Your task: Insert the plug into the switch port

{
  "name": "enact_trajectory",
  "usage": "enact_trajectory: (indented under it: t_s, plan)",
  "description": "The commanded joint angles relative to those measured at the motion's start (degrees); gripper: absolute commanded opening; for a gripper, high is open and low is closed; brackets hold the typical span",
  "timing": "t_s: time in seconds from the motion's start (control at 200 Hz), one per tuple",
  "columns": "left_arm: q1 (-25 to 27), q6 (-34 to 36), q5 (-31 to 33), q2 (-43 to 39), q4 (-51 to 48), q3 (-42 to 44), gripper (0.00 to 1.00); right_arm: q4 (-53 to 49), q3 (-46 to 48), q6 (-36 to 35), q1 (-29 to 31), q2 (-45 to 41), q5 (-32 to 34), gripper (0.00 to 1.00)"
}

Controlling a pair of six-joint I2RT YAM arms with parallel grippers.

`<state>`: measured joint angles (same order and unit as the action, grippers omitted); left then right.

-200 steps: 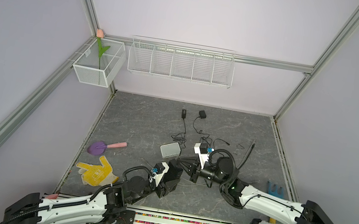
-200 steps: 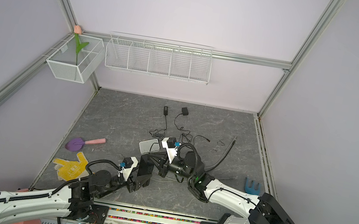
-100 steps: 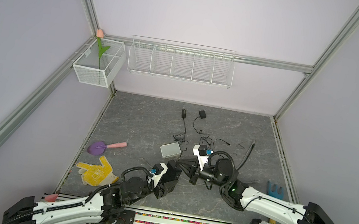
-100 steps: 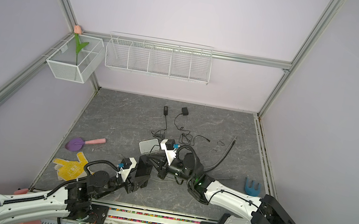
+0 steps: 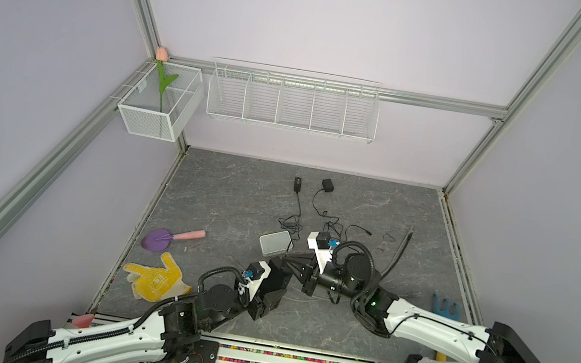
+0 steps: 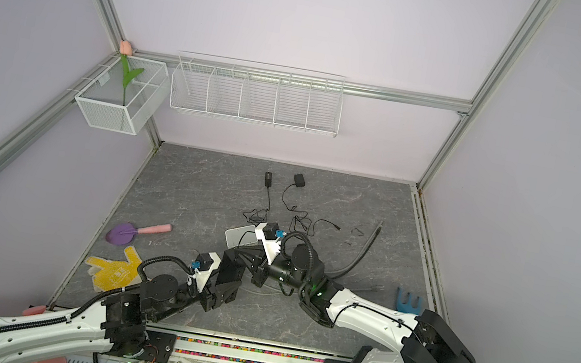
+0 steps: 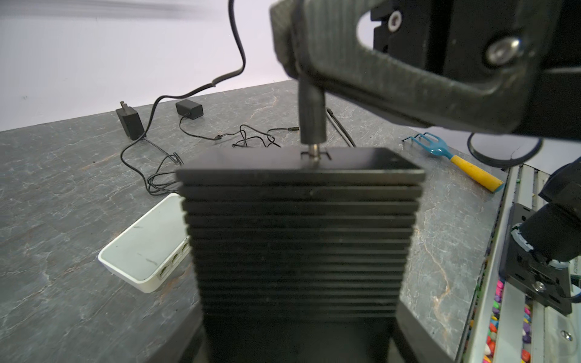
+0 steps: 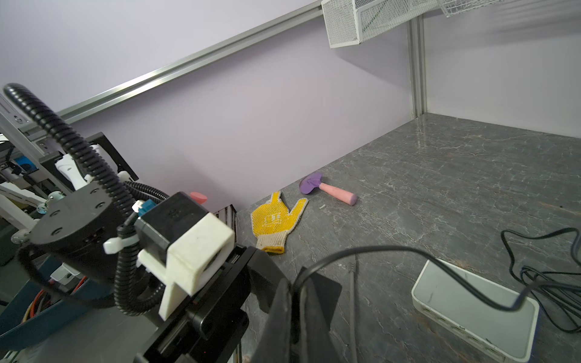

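The grey tabletop [image 5: 239, 189] is bounded by walls on three sides and by the front rail [image 5: 289, 360]; its widest bare stretch is seen towards the back left corner, while the middle is crossed by a cable tangle [image 5: 318, 219]. Close to the front edge, the black switch [image 5: 281, 271] is held by the left gripper [image 5: 272, 288], whose fingers are spread and clamped on the ribbed body; a white box [image 5: 275, 242] is laid flat just beside it. A yellow glove [image 5: 156, 280] and a purple trowel [image 5: 165, 239] are found near the left edge, well apart from the right arm. The right gripper [image 5: 288, 262] is pressed together on the plug [image 7: 311, 116]; the plug's metal tip is set at the port [image 7: 315, 155] in the switch's end face; how deep it is seated cannot be told.
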<state>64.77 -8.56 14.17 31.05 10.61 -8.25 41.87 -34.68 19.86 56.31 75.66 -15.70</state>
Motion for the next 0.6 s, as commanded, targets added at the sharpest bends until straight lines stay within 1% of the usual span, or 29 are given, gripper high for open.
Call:
enact_trajectory:
  t_s: [0.0, 0.445, 0.595]
  plan:
    - [0.0, 0.6, 0.4, -3.7, 12.5, -6.4, 0.0, -10.0, 1.9, -0.9, 0.8, 3.7, -1.0, 0.07]
    - [0.1, 2.2, 0.2, -8.0, 14.5, -6.4, 0.0, -10.8, 2.0, -0.6, 0.9, 6.5, 0.0, 0.07]
    - [0.0, 2.9, 0.4, -9.5, 14.2, -6.7, 0.0, -10.8, 1.5, -0.2, 0.9, 7.6, -1.6, 0.07]
